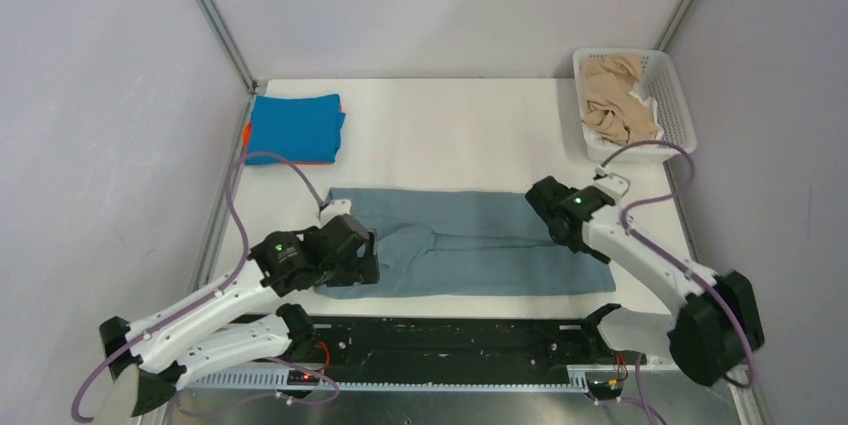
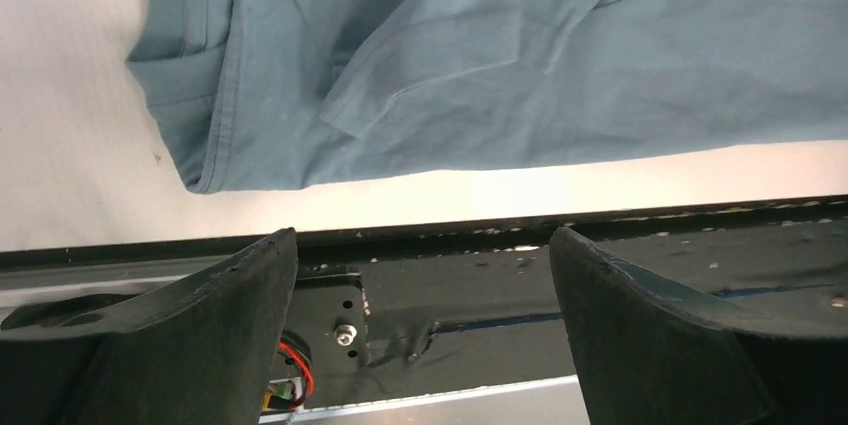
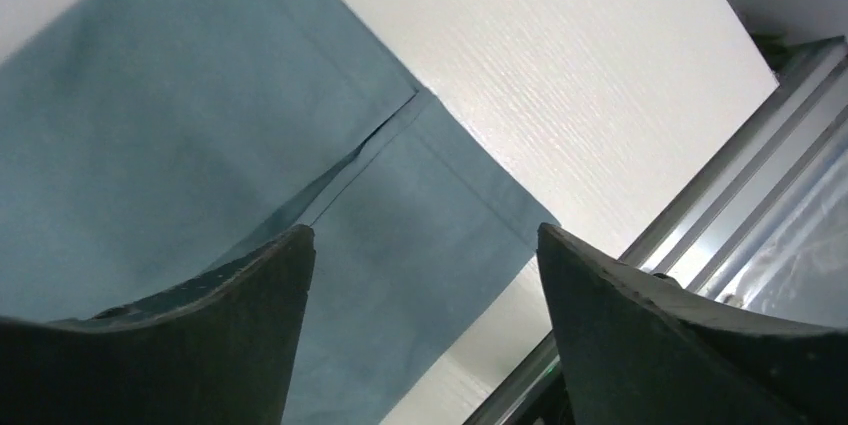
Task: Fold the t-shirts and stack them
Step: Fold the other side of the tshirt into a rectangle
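A: Where did the large muted grey-blue cloth t-shirt [image 1: 470, 240] lie?
B: In a long band on the white counter [image 1: 450, 135], near its front edge, between the arms.
A: And the tools?
B: The left tool [image 2: 422, 237] gaped wide at the shirt's left end, gripping nothing. The right tool [image 3: 422, 230], above the right end, was wide too and empty.

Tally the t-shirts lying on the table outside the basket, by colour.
Grey-blue t-shirt: 1, spread out between the arms
Bright blue t-shirt: 1, folded
Orange t-shirt: 1, only an edge showing under the bright blue one
Total: 3
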`<action>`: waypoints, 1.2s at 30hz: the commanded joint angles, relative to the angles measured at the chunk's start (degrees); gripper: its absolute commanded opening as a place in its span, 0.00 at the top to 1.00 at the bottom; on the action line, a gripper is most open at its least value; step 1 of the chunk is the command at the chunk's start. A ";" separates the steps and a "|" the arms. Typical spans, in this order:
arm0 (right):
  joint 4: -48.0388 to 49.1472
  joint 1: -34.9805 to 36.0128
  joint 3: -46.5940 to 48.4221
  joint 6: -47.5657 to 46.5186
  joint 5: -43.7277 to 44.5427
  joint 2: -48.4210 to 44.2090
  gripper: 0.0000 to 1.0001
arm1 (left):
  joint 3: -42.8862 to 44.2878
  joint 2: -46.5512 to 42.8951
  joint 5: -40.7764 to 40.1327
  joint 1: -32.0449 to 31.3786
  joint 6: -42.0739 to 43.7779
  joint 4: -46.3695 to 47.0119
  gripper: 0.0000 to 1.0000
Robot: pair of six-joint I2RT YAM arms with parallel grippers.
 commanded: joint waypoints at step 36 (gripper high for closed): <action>70.81 36.63 11.06 -61.99 -41.01 33.45 0.42 | -16.58 29.03 27.91 31.42 2.79 56.31 0.00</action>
